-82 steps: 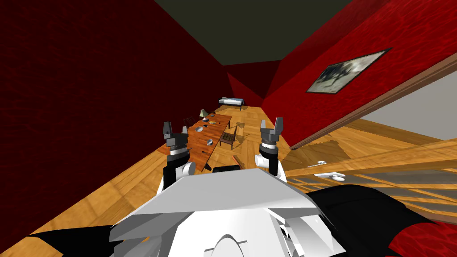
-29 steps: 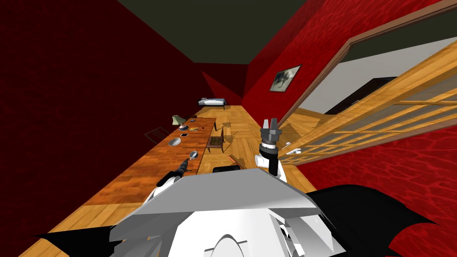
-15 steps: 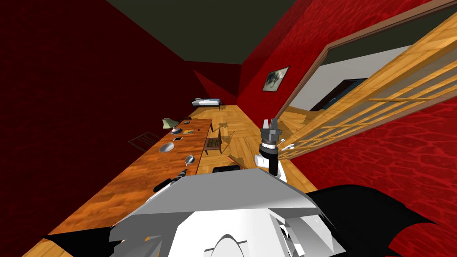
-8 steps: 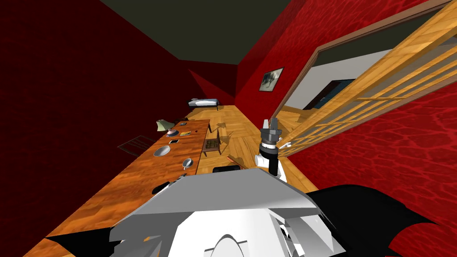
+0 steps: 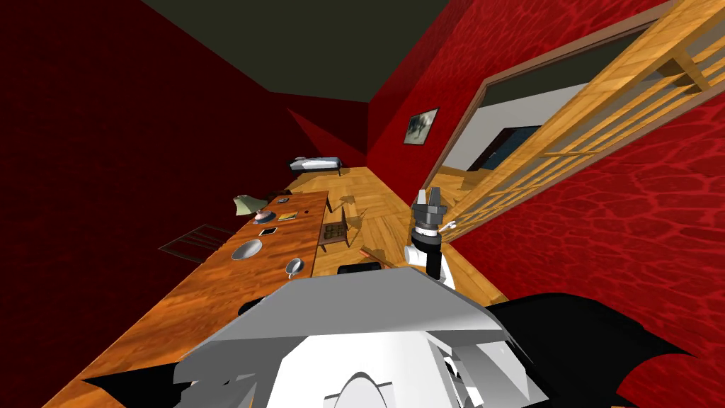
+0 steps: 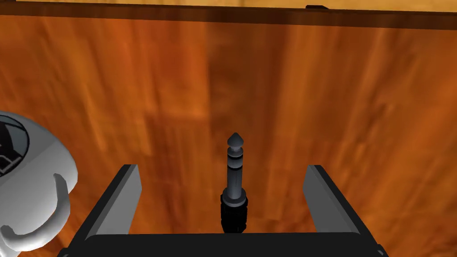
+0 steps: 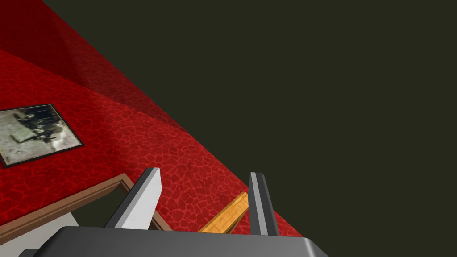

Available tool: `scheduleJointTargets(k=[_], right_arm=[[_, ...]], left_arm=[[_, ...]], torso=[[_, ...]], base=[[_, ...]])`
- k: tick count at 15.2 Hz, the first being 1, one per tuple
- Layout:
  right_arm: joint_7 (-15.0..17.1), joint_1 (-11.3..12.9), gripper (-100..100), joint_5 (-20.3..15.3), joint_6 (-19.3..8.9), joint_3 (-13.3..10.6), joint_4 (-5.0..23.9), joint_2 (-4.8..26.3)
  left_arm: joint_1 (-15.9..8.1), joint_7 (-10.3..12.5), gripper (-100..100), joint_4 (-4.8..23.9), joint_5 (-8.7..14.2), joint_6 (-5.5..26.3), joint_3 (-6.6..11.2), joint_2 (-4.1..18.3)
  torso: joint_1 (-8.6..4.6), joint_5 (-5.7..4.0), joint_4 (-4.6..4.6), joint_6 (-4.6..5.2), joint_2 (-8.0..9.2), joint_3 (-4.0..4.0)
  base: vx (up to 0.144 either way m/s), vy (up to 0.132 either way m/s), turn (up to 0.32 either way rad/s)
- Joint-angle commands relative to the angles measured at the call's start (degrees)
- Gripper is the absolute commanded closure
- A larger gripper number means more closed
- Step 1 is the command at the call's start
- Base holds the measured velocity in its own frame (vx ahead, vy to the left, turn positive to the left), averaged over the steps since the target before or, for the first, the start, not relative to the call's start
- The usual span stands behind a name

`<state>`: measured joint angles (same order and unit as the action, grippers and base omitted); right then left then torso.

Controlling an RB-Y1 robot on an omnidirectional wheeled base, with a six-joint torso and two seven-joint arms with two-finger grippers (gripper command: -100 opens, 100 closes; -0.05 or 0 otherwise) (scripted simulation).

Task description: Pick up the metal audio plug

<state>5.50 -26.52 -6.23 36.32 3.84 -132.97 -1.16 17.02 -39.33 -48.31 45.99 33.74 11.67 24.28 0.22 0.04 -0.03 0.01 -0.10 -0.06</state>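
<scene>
Left gripper [image 6: 222,168] is down at the table, fingers spread wide and holding nothing. And there's the audio plug [image 6: 235,176], lying right between them, dark grey tip pointing away from the gripper's body, black sleeve tucked close to it. Neither finger touches it. A white cup [image 6: 31,187] sits just beside one finger, on the orange-brown wooden table [image 6: 339,89]. This looks like the pre-grasp: lined up, the grip not yet made. Next move, I'd say, is to close squarely on the shaft without nudging that cup, then lift straight. Further off, the right gripper [image 5: 427,195] points upward, fingers partly apart, empty.
</scene>
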Motion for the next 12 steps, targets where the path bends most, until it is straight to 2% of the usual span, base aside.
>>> scheduleJointTargets(k=[1, 3, 5, 6, 9, 11, 12], right_arm=[[0.0, 0.0, 0, 0.0, 0.0, 0.0, 0.0, 0.0], [0.0, 0.0, 0, 0.0, 0.0, 0.0, 0.0, 0.0], [0.0, 0.0, 0, 0.0, 0.0, 0.0, 0.0, 0.0], [0.0, 0.0, 0, 0.0, 0.0, 0.0, 0.0, 0.0], [0.0, 0.0, 0, 0.0, 0.0, 0.0, 0.0, 0.0], [0.0, 0.0, 0, 0.0, 0.0, 0.0, 0.0, 0.0], [0.0, 0.0, 0, 0.0, 0.0, 0.0, 0.0, 0.0]], left_arm=[[-0.4, 0.5, -100, 2.0, 0.3, 1.4, -0.05, 0.0], [-1.4, 0.5, -100, 4.8, 1.2, 2.1, -0.17, 0.1], [-1.4, -0.2, -100, 4.7, 1.4, 1.7, -0.12, 0.2], [-2.8, 1.8, -100, 6.6, -0.5, 0.1, -0.55, -1.2], [-4.1, 3.6, -100, 8.6, -2.3, -1.8, -0.98, -2.6], [-4.8, 4.5, -100, 9.5, -3.2, -2.7, -1.20, -3.3], [-4.4, 3.6, -100, 9.0, -2.6, -2.1, -1.06, -2.9]], torso=[[0.00, 0.00, 0.00, 0.00, 0.00, 0.00], [0.11, 0.02, 0.01, 0.00, 0.06, 0.03], [0.36, 0.06, 0.02, -0.01, 0.07, 0.04], [0.25, 0.07, 0.02, -0.02, 0.07, 0.04], [0.02, 0.02, 0.05, -0.01, 0.23, 0.13], [-0.03, 0.01, 0.06, -0.01, 0.29, 0.17], [-0.06, 0.00, 0.06, -0.02, 0.29, 0.17]], base=[[0.004, 0.079, -0.145], [-0.001, 0.122, -0.139], [0.001, 0.140, -0.075], [-0.023, 0.071, -0.083], [-0.054, 0.067, -0.085], [-0.059, 0.056, -0.054], [-0.029, 0.029, -0.019]])
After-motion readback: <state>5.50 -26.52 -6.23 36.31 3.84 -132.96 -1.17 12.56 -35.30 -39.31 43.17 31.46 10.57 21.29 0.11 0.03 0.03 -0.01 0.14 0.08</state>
